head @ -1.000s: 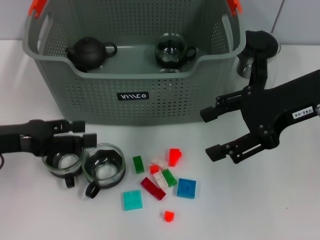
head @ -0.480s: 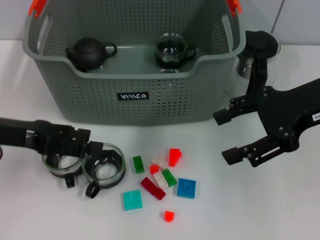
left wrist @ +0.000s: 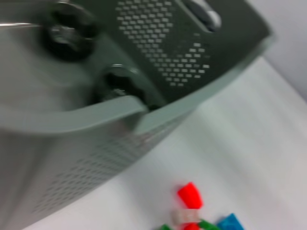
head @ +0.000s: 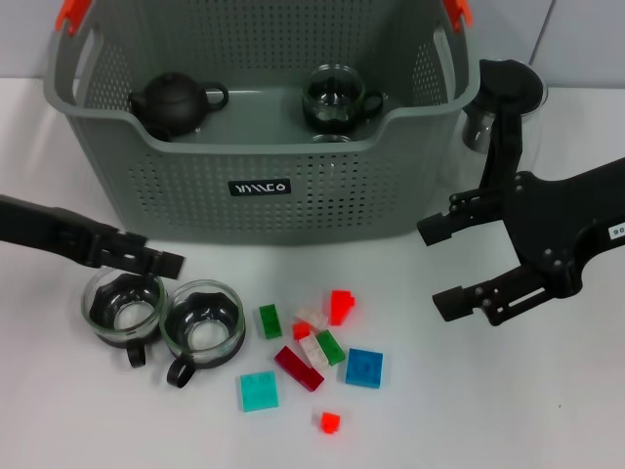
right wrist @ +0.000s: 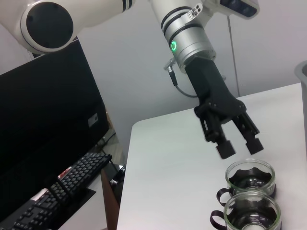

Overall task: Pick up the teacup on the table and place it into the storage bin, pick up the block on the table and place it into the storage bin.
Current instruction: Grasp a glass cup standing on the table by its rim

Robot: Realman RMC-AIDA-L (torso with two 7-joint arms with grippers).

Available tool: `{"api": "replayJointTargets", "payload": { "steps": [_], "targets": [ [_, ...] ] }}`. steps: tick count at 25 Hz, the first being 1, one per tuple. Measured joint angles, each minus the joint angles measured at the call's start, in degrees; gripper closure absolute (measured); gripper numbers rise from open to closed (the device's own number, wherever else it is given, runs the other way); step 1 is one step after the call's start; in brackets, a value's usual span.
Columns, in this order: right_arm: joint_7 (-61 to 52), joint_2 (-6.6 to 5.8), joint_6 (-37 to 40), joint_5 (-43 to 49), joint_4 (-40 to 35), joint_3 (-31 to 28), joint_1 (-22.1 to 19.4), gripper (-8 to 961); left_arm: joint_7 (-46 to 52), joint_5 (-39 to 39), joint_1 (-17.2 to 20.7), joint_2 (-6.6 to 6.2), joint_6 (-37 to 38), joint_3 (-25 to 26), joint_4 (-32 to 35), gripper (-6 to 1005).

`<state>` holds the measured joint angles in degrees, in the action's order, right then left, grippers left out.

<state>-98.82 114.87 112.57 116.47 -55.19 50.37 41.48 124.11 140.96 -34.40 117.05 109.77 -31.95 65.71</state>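
Two glass teacups sit side by side on the white table, near the left front of the storage bin (head: 264, 186): the left teacup (head: 122, 305) and the right teacup (head: 202, 324), rims touching or nearly so, handles pointing toward the near edge. Just beyond the left teacup hangs the left gripper (head: 146, 257), its fingers apart and holding nothing; the right wrist view shows the same gripper (right wrist: 238, 142) above and slightly behind that cup's rim. So the cup lies near-side and below the tool, and this arm is far the nearer one. Judging from this, a short drop toward the near edge would straddle the cup wall. Coloured blocks (head: 317, 347) lie scattered right of the cups. Right gripper (head: 447, 264) hovers open, well apart at the right, closer to the blocks.
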Motion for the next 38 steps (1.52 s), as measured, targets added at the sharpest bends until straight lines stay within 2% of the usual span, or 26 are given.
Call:
{"api": "replayJointTargets", "payload": {
  "steps": [8,15,25,38],
  "targets": [
    [2.69,0.02,-1.03,0.15,3.1,0.22,0.64,55,6.18,6.7,0.7,-0.09,-1.89,0.9,4.21,97],
    [2.98,0.46,-1.56,0.17,3.19,0.5,0.81,55,7.48,11.29,0.66,-0.02,-5.96,0.66,3.8,98],
    [2.45,0.84,-1.4,0.16,3.16,1.06,0.9,55,7.09,14.98,-0.55,-0.23,-11.85,-1.19,-3.73,98],
    [0.74,0.18,-0.82,0.93,3.15,2.12,1.1,55,6.87,15.35,-1.21,-0.41,-15.92,-2.55,-7.98,98]
  ]
}}
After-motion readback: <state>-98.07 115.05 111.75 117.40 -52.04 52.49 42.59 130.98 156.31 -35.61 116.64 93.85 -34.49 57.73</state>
